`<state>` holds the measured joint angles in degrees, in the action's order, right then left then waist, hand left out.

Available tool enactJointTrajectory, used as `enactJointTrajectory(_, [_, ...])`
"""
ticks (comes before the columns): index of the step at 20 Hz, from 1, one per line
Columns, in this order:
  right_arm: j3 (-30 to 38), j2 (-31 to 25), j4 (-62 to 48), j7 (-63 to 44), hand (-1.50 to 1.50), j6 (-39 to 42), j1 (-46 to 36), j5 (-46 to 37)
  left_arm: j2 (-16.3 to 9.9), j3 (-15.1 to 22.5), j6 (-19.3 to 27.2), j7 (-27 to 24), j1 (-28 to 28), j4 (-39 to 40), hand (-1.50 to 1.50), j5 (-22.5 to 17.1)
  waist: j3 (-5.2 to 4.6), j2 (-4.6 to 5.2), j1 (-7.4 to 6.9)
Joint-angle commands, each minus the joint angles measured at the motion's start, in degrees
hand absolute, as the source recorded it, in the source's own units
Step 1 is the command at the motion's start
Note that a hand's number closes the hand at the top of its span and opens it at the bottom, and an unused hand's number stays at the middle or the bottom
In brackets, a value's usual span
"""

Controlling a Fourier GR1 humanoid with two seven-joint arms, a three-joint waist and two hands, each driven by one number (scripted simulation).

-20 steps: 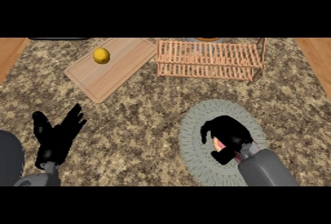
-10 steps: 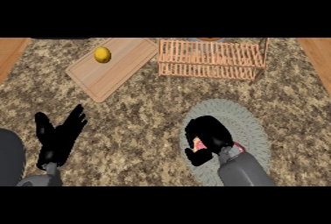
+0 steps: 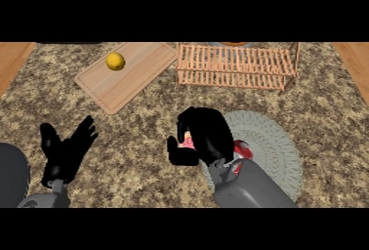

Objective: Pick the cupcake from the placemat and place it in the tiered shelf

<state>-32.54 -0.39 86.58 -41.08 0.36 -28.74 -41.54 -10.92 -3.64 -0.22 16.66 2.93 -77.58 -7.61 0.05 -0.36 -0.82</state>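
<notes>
One cupcake (image 3: 187, 142), only a sliver of pink showing between the curled fingers and thumb of the right hand (image 3: 205, 136), sits just left of centre frame, at the left edge of the placemat (image 3: 270, 141); most of it hidden by the hand, can't tell whether it touches the mat or is lifted off it. Right hand fingers curled round the cupcake, thumb on the left side, black fingers arched over the top. Right grey forearm enters from the lower edge, right of centre, lying over the lower left part of the mat. Small red patch just right of the wrist, can't tell what it is. Placemat is round, grey-green, ribbed, centre-right to lower right of frame, lying on the speckled brown counter (image 3: 144, 122). Tiered shelf (image 3: 236, 66), light wooden slats, is at upper centre-right, well apart from the hand and above the mat in the frame; something orange-brown and partly cut off shows at its top edge, unclear. Wooden cutting board (image 3: 133, 78) lies tilted at upper left, just beside the shelf's left end, with a yellow lemon (image 3: 115, 61) on its upper part. Left hand (image 3: 66, 151) at lower left, fingers spread wide and pointing up, holding nothing, resting, well apart from the cupcake. Lighter wood strips show at the far upper left and upper right corners
</notes>
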Motion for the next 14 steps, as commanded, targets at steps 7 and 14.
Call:
enactJointTrajectory(7, [4.1, 0.4, 18.2, -27.4, 1.50, 5.6, -19.0, -6.0, -0.3, -0.8, 0.3, 2.1, 1.1, 0.5, 0.00, -0.2, -0.10, -0.02, 1.11])
enactJointTrajectory(14, [18.4, -1.5, 14.1, -28.7, 1.50, 13.6, -32.0, -4.4, -0.3, -1.5, -0.5, -0.4, -0.8, 1.2, 0.00, -0.2, -0.10, 0.12, 0.94])
